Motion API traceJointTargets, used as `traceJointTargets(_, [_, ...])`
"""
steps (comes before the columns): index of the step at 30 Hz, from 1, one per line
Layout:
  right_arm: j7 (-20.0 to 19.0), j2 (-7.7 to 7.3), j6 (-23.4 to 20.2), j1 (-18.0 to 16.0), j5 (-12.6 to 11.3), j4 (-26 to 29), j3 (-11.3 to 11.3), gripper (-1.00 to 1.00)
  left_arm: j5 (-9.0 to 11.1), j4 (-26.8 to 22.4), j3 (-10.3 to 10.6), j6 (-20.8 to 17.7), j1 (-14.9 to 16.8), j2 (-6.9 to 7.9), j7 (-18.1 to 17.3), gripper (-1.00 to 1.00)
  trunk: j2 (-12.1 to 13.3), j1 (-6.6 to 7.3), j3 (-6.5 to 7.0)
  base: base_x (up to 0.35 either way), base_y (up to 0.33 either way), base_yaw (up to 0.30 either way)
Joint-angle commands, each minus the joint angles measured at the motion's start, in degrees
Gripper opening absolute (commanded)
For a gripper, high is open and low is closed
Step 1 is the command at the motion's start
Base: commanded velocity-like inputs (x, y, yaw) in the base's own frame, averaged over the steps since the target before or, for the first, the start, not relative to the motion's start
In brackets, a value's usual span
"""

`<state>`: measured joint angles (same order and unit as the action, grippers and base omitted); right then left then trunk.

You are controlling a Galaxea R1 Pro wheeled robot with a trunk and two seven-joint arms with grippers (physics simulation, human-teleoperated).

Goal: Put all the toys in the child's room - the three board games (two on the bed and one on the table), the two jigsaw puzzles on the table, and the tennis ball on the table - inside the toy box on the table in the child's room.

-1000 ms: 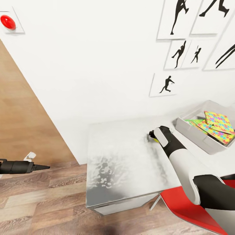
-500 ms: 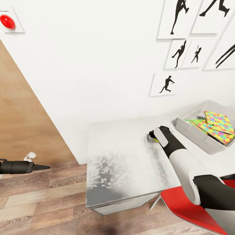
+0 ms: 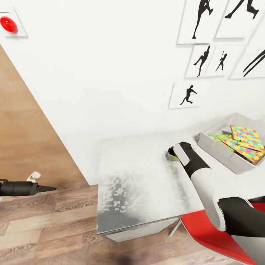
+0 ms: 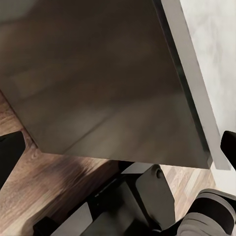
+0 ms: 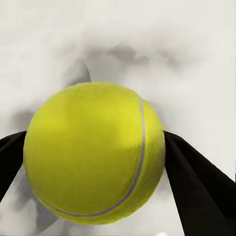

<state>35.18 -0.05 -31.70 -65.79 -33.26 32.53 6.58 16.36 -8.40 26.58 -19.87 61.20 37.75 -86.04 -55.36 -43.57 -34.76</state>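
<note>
Right claw (image 5: 93, 157) pinches the tennis ball (image 5: 93, 155) across its middle on the worktop (image 3: 136, 173), near the toy box (image 3: 221, 151); light, springy, prone to roll; left claw (image 3: 46, 189) state indeterminate.

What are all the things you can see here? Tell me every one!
ball: one, yellow-green, on the table between the right fingers.
puzzles: two, multicoloured, inside the toy box.
game: one, green edge showing, under the puzzles in the toy box.
toy box: one, light grey, on the table by the wall.
table: one, white-topped, against the wall.
chair: one, red, below the table edge.
pictures: several, white with black figures, on the wall.
red button: one, on the wall, upper left.
right gripper: one, black fingers touching both sides of the ball.
left gripper: one, black, over the wood floor.
</note>
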Motion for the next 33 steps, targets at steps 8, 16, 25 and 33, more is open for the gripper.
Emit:
traceJointTargets(8, [0.43, -0.04, -0.20, -0.03, -0.40, 0.08, 0.31, -1.00, 0.43, -0.04, 0.49, -0.60, 0.04, 0.04, -0.18, 1.00, -0.04, -0.01, -0.06, 0.000, 0.000, 0.000])
traceJointTargets(16, [0.42, -0.04, -0.20, 0.02, -0.40, 0.27, 0.36, -1.00, 0.43, -0.04, 0.48, -0.56, 0.03, 0.04, -0.18, 1.00, -0.04, -0.01, -0.03, -0.056, 0.000, 0.000])
traceJointTargets(25, [-0.23, 0.00, -0.53, 0.22, -0.45, 3.64, 0.29, -1.00, 0.43, -0.04, 0.48, -0.52, 0.03, 0.04, -0.24, 1.00, -0.04, -0.01, 0.69, -0.292, 0.000, 0.000])
traceJointTargets(33, [-0.03, 0.29, -3.88, 1.38, -0.57, 13.83, 0.23, -1.00, 0.43, -0.02, 0.49, -0.52, 0.04, 0.04, -0.27, 1.00, -0.04, -0.01, 1.42, -0.235, 0.000, 0.000])
